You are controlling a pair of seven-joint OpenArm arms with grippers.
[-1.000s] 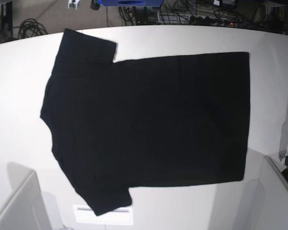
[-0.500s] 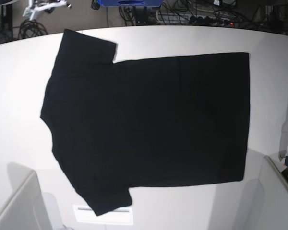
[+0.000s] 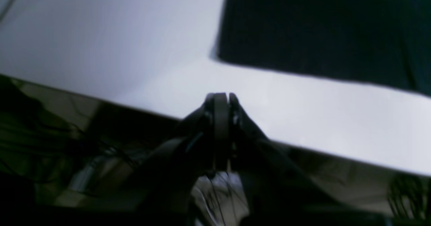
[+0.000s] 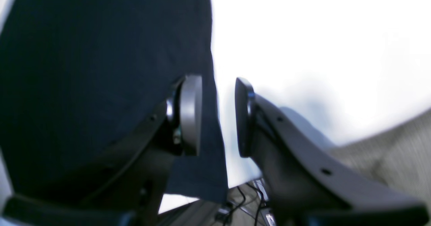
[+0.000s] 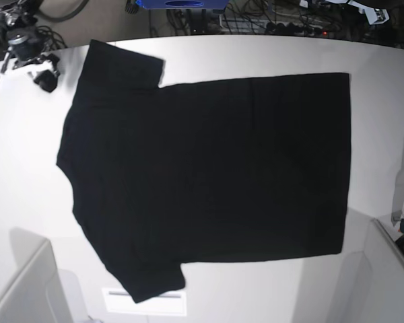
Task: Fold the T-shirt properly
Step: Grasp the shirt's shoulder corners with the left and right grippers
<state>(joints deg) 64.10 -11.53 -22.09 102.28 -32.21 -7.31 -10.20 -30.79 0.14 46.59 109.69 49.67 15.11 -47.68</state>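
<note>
The black T-shirt (image 5: 209,175) lies flat on the white table (image 5: 27,168), plain side up, collar to the left and hem to the right. No print or tag shows. My right gripper (image 5: 44,74) hovers over the far left of the table, just left of the far sleeve (image 5: 121,64). In the right wrist view it (image 4: 219,115) is open and empty, with one finger (image 4: 190,115) over the shirt's edge (image 4: 101,67). My left gripper (image 3: 220,98) is shut and empty above the table's edge, short of the shirt's corner (image 3: 303,27). Part of the left arm (image 5: 363,10) shows at the far right.
Grey dividers stand at the front left (image 5: 20,289) and front right (image 5: 390,276). A white label (image 5: 145,301) sits on the table's front edge under the near sleeve. Cables (image 5: 269,20) and a blue object (image 5: 185,3) lie beyond the far edge.
The right arm has come in from the far left and now hangs beside the far sleeve. Part of the left arm has appeared at the far right. The shirt has not moved.
</note>
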